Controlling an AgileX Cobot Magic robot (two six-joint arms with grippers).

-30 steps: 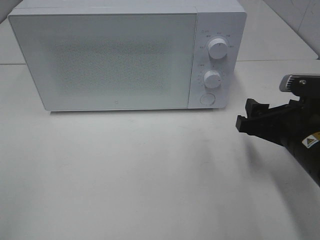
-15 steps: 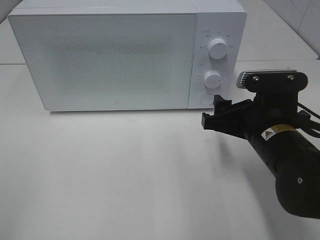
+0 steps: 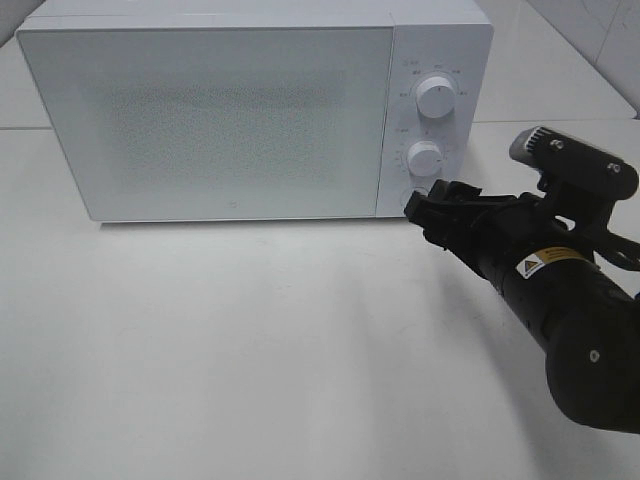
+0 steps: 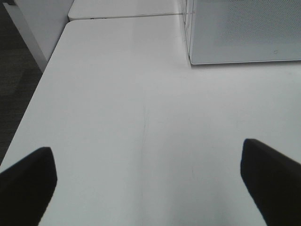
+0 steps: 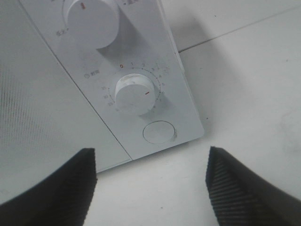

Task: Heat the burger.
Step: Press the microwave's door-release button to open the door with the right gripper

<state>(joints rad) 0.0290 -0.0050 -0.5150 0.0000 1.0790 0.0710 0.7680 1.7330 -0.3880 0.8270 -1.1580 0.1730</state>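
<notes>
Nearest is the white bench (image 3: 250, 350), and its front part carries nothing. The left hand (image 4: 146, 150) hangs above this bench. Its 2 dark fingers (image 4: 28, 179) stand wide spread with only bare bench surface between them. A lower corner of the microwave (image 3: 220, 120) shows further off in the left wrist view. This hand is outside the exterior high view.

On the right side the black right arm (image 3: 570, 310) reaches in low over the bench, and it has a small yellow warning label (image 3: 545, 262) on it. The right hand (image 3: 425, 200) at its end is just in front of the lower right corner of the microwave's control panel. Its 2 ribbed fingers (image 5: 70, 183) are spread and nothing is pinched between them. In the right wrist view the round button (image 5: 159, 132) lies in the gap between them. I cannot tell whether a fingertip touches the panel.

Behind the hand stands the white microwave, on the back part of the bench. Its door (image 3: 200, 120) is shut, and the dotted front does not let me see inside. On the panel the lower knob (image 3: 425, 158) sits just above the button, and the upper knob (image 3: 436, 97) is above that. Each knob has a small red mark.

The burger shows in none of the views, so I cannot tell where it is.
</notes>
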